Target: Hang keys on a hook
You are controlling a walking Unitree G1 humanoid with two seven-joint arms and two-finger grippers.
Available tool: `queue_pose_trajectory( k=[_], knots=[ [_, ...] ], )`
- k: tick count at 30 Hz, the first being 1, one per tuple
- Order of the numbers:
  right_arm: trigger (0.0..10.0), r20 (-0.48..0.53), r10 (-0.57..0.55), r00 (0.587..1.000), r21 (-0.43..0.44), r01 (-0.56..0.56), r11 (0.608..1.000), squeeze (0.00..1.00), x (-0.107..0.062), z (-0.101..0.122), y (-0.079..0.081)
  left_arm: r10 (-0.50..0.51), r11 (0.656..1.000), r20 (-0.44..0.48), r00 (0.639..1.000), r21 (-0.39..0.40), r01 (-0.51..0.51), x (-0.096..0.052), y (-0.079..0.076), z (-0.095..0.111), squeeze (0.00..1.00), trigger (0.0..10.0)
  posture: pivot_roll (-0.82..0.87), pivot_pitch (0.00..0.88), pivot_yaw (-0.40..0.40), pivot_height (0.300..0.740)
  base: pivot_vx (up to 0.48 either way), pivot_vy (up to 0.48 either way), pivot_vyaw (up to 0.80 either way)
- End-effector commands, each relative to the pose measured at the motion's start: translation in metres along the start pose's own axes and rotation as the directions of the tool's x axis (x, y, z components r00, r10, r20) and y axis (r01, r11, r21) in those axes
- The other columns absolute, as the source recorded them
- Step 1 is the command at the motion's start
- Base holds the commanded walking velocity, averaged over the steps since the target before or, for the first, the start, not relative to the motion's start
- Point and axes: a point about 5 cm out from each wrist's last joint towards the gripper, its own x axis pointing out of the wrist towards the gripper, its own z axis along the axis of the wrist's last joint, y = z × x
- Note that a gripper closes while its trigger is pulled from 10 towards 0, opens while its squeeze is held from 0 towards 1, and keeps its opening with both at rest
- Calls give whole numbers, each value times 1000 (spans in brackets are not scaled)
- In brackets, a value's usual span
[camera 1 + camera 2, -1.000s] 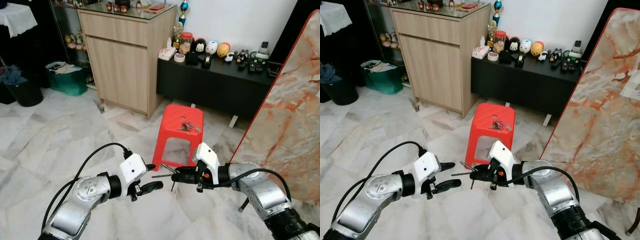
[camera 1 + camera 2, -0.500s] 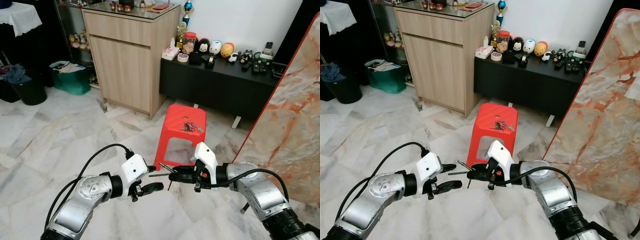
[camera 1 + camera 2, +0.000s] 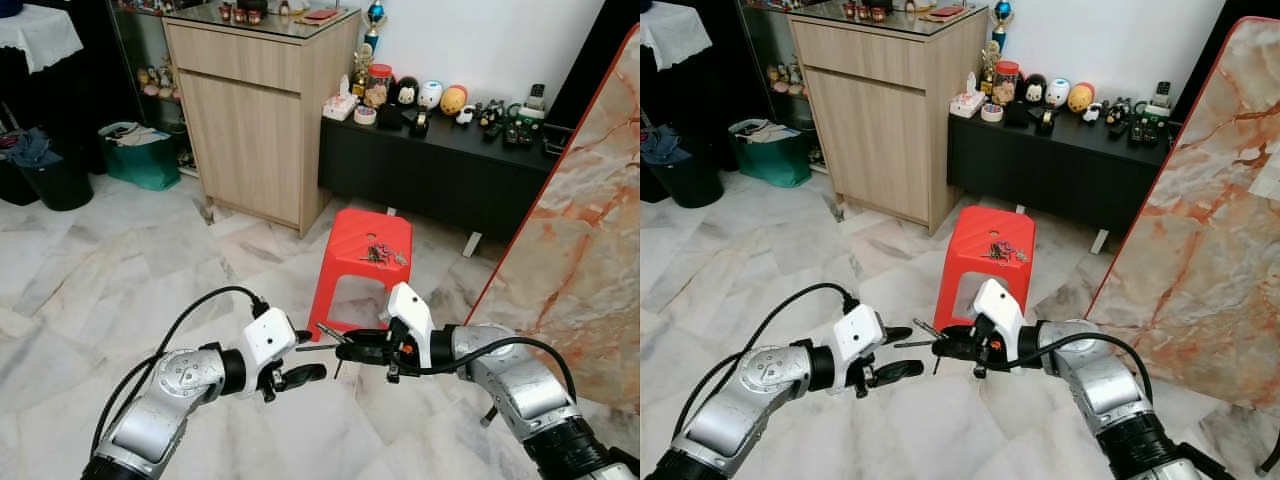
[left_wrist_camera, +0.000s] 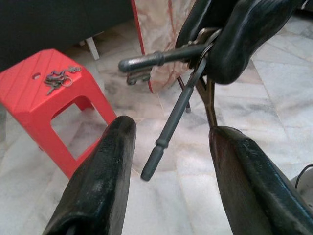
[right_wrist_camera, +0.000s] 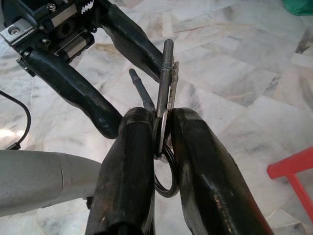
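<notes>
The right gripper (image 5: 164, 142) is pinching a bunch of keys (image 5: 165, 83) by their ring, with the long keys sticking out toward 9 o'clock. The left gripper (image 3: 300, 355) is facing it with fingers spread wide, the key tips lying between them. At 12 o'clock, a red stool (image 3: 362, 250) is carrying more keys (image 3: 381, 254) on the marble floor (image 3: 120, 280).

No text, label or number is legible anywhere — none.
</notes>
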Motion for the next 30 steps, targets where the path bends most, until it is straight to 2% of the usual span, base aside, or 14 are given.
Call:
queue_pose_trajectory(
  k=[1,2,3,5,6,7,8,9,30],
  knots=[
    [10000,11,-7,1000,-16,8,1000,0,-1,4,0,5,1000,15,1000,14,-5,1,2,4,0,10000,77,0,-77,740,0,0,0],
    [10000,11,-7,1000,-16,8,1000,0,-1,4,0,5,1000,15,1000,14,-5,1,2,4,0,10000,77,0,-77,740,0,0,0],
    [10000,11,-6,1000,-15,6,1000,0,-1,4,0,8,1000,20,1000,12,-9,1,3,5,0,6863,77,0,-77,740,0,0,0],
    [10000,11,-4,1000,-14,4,1000,0,-1,4,0,13,1000,25,1000,12,-13,1,3,5,0,6863,80,0,-79,740,0,0,0],
    [10000,11,-4,1000,-15,4,1000,0,-1,4,0,14,1000,28,1000,11,-15,1,3,5,0,3843,80,0,-80,740,0,0,0],
    [10000,11,-3,1000,-15,3,1000,0,-1,4,0,16,1000,31,999,8,-16,1,3,6,0,3843,80,0,-80,740,0,0,0],
    [10000,11,-2,1000,-16,3,1000,0,-1,4,0,16,1000,34,999,6,-16,1,3,6,0,1059,80,0,-80,740,0,0,0],
    [10000,11,-2,1000,-17,2,1000,0,-1,4,0,13,1000,36,999,3,-13,1,3,6,0,0,80,0,-80,740,0,0,0],
    [10000,7,-2,1000,-27,2,1000,0,0,4,-1,-20,1000,26,999,0,20,-1,1,6,0,0,80,0,-80,740,0,0,0]
  ],
)
